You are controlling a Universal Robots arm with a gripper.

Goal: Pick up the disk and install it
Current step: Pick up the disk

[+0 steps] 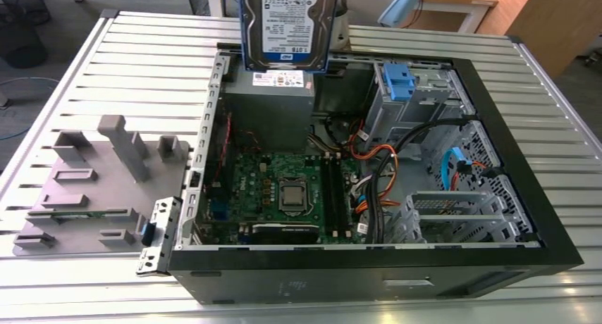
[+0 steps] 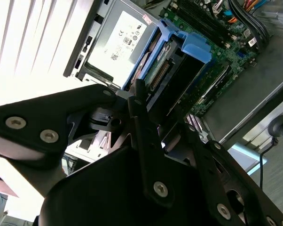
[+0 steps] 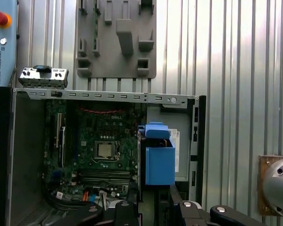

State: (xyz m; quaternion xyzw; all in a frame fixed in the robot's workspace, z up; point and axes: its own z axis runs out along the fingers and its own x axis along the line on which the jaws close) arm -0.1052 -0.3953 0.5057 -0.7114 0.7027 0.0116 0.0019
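Silver disk (image 1: 285, 21), white-and-blue label facing out, blue bracket along its edges, hangs upright at 12 o'clock in the exterior view. Its lower edge sits over the grey power-supply box (image 1: 268, 102), by the far rim of the open case (image 1: 376, 282). Gripper (image 2: 155, 110) is closed on the disk at its bracket in the second wrist view. Inside the case: motherboard (image 1: 282, 190) at centre, drive cage (image 1: 404, 91) with blue clip at 1 o'clock, cables (image 1: 374, 190) crowding 3 o'clock. Slatted tabletop (image 1: 141, 56) surrounds the case; grey fixture plate (image 1: 94, 190) at 9 o'clock.
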